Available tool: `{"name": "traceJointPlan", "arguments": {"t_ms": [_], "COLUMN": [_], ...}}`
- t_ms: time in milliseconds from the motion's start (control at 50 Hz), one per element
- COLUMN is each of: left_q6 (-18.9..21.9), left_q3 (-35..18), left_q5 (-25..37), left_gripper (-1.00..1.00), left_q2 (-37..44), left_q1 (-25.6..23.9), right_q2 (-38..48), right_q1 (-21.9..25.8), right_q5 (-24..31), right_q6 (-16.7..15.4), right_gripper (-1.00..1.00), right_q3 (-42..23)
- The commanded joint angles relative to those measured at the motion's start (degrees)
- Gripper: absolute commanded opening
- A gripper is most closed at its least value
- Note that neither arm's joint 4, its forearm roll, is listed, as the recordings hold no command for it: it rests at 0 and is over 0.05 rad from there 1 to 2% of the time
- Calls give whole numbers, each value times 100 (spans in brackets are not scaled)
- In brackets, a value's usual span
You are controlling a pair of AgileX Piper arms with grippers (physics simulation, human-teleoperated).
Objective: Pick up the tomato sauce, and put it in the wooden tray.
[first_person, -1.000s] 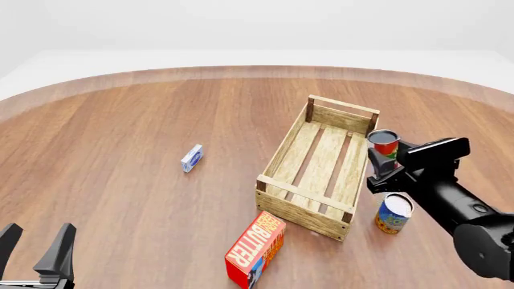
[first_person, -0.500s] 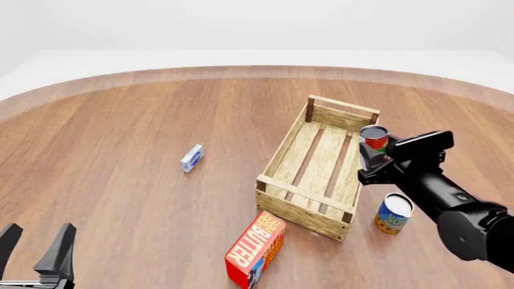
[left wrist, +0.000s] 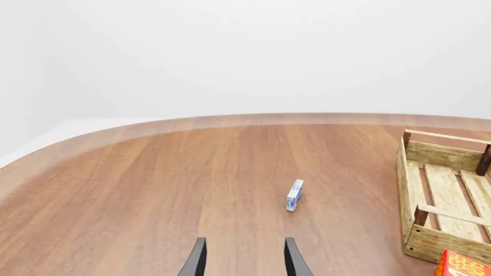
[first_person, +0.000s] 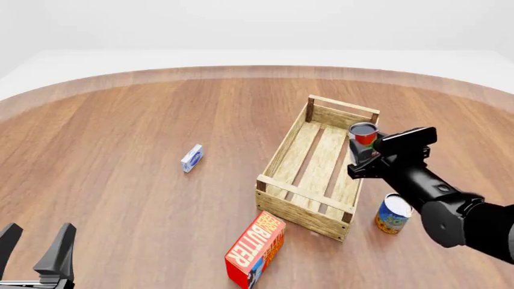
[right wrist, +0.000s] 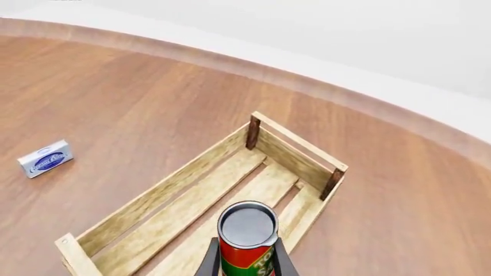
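The right gripper [first_person: 362, 158] hides the lower label of the tomato sauce [first_person: 364, 133] — only its top and a red band show. In the left wrist view the butter box [left wrist: 463, 265] is cut by the edge — the wooden tray [left wrist: 429, 244] too.

The right gripper [right wrist: 244, 260] clamps the upright tomato sauce [right wrist: 247, 241] above the wooden tray [right wrist: 184, 192]; a small blue-and-white box [right wrist: 45, 158] lies well apart

The tray [first_person: 319, 174] lies right of centre on the table [first_person: 120, 120]. The sauce [first_person: 363, 137] hangs above its right side. A butter box [first_person: 255, 248] sits near the front edge, a can [first_person: 393, 213] right of the tray.
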Motion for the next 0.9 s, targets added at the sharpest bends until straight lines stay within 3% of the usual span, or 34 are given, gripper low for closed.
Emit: {"name": "traceJointPlan", "arguments": {"t_ms": [20,900], "left_q6": [0,0], "left_q3": [0,0], "left_q5": [0,0], "left_gripper": [100,100], "left_q2": [0,0], "left_q1": [0,0], "right_q2": [271,967], "right_q1": [40,102], "right_q5": [-225,-1385], "right_q6": [162,674], "right_gripper": [-100,-100], "right_q3": [-83,7]}}
